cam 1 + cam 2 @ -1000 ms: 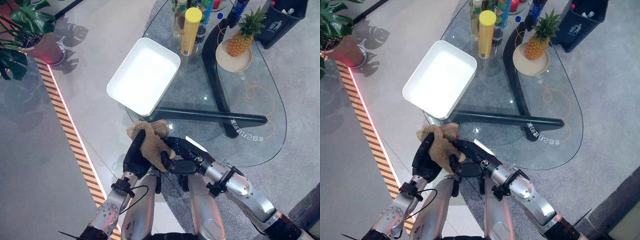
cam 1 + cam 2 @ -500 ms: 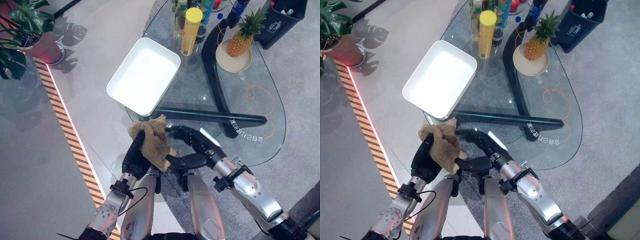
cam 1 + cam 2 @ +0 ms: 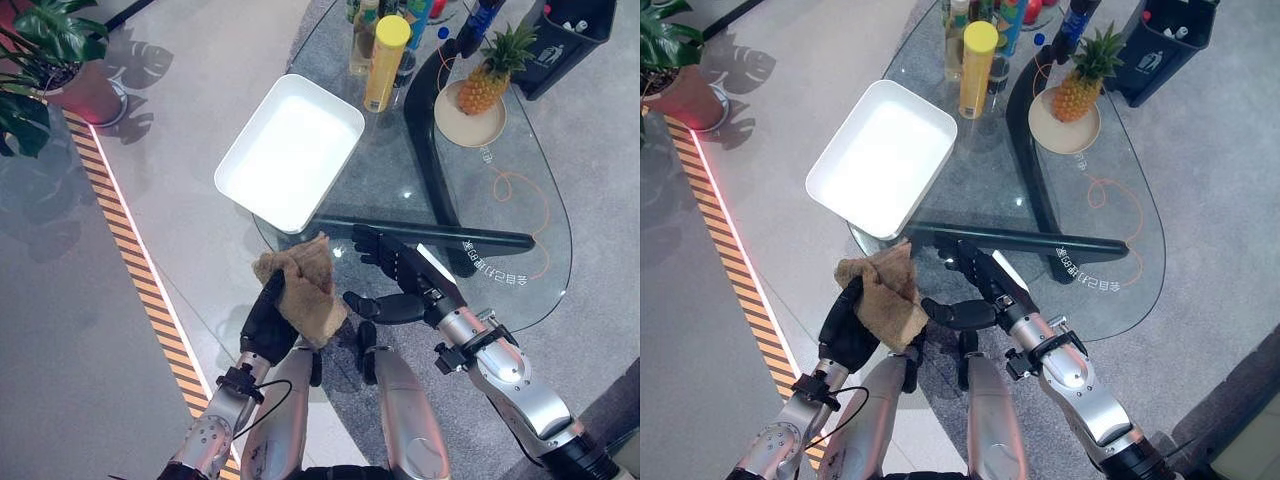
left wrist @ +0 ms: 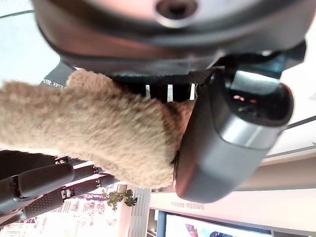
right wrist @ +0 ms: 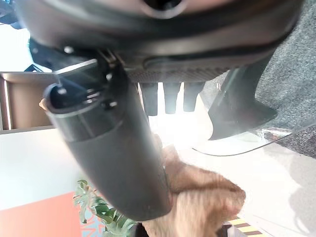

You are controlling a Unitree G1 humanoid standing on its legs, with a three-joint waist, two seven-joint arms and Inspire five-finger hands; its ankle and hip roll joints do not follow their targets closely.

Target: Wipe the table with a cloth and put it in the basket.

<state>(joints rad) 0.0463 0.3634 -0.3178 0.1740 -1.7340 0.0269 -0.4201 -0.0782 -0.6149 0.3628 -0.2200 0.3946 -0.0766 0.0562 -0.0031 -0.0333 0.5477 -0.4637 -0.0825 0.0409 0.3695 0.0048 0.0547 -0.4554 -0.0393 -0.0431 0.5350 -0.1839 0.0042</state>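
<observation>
— Grey floor and a striped strip run along your left, and the glass table [image 3: 520,250] spreads ahead; where does your cloth sit?

— Your left hand [image 3: 265,318] has its fingers curled round the tan cloth [image 3: 305,290], holding it up just at the table's near edge. It lies bunched, its longer side running from your wrist up toward the white basket [image 3: 290,150].

— And the basket from there?

— Straight ahead of the cloth and near, slightly to your left, its near corner just beyond the cloth's top. Your left hand is plainly the nearer one.

— What about your right hand [image 3: 400,280]?

— Just beside the cloth on its right, fingers spread and straight over the glass, thumb pointing at the cloth, holding nothing. Judging from this, you carry forward with the left.
</observation>
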